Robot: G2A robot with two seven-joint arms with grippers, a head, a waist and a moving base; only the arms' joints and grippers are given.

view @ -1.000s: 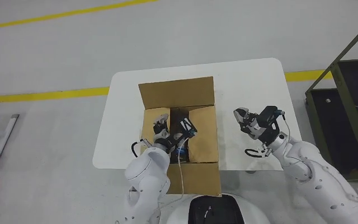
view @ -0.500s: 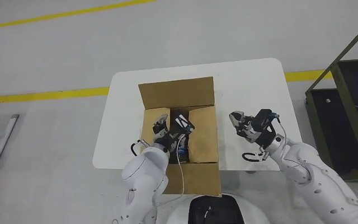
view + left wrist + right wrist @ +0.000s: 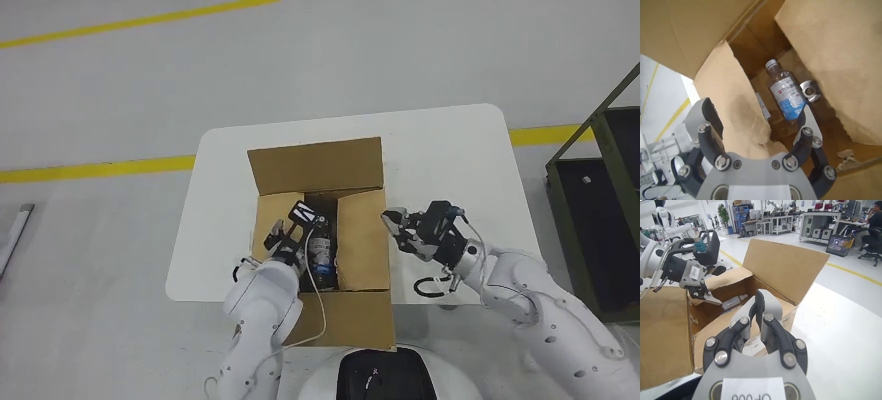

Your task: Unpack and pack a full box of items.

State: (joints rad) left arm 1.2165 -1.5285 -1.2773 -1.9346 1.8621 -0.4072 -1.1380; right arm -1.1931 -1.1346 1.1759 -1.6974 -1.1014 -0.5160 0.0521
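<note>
The right hand [image 3: 761, 295], fingers together, has slid from the table's [image 3: 450, 140] right side to the cardboard box's [image 3: 315, 165] flap. The left hand [image 3: 756, 106], fingers apart, is at the box's left flap, one finger on either side of it.

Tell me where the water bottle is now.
The water bottle lies on its side on the floor of the cardboard box, beside a metal ring, near the left gripper, whose jaws are open.

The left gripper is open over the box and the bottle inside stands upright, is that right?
No. The bottle lies on its side in the box, as the left wrist view shows. The left gripper is open over the box.
</note>
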